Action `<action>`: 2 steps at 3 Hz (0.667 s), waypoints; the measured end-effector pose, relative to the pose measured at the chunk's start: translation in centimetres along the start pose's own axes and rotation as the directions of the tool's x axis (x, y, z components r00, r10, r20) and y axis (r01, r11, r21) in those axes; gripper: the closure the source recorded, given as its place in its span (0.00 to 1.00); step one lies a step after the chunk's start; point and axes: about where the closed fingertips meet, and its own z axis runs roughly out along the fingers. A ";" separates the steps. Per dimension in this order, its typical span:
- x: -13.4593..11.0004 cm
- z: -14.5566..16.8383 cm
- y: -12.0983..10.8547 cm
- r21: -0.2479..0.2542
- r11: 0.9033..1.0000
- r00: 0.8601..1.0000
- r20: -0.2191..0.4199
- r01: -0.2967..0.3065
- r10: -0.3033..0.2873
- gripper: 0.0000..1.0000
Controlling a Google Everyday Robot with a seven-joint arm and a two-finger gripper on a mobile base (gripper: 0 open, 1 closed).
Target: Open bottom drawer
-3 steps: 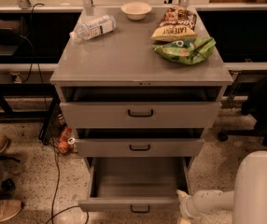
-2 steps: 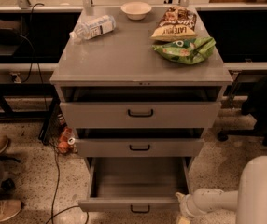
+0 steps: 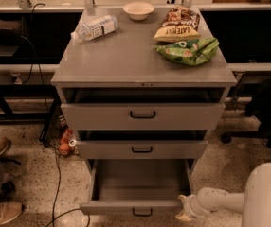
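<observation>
At centre: cabinet (image 3: 142, 60). Lowest in it: bottom drawer (image 3: 138, 186), pulled well out toward near side. Low right, just beside drawer front's right corner: gripper (image 3: 185, 213); open or closed, can't tell. Looks like pull not quite over. Next: pull drawer a little further out.

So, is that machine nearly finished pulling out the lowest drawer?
Mostly done, it seems: the lowest grey metal drawer stands pulled well out, its bare inside showing. In hand: the robot's pale pincer is low at the drawer's right front corner; whether it touches is unclear. Left: probably just pulling the drawer out a bit more.
</observation>
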 end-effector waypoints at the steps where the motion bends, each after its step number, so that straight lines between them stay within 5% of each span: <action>1: 0.3 -0.6 -0.1 0.012 1.000 1.000 -0.009 -0.006 0.006 0.86; 2: 1.0 -1.1 1.4 0.031 0.999 0.999 0.003 -0.043 0.043 1.00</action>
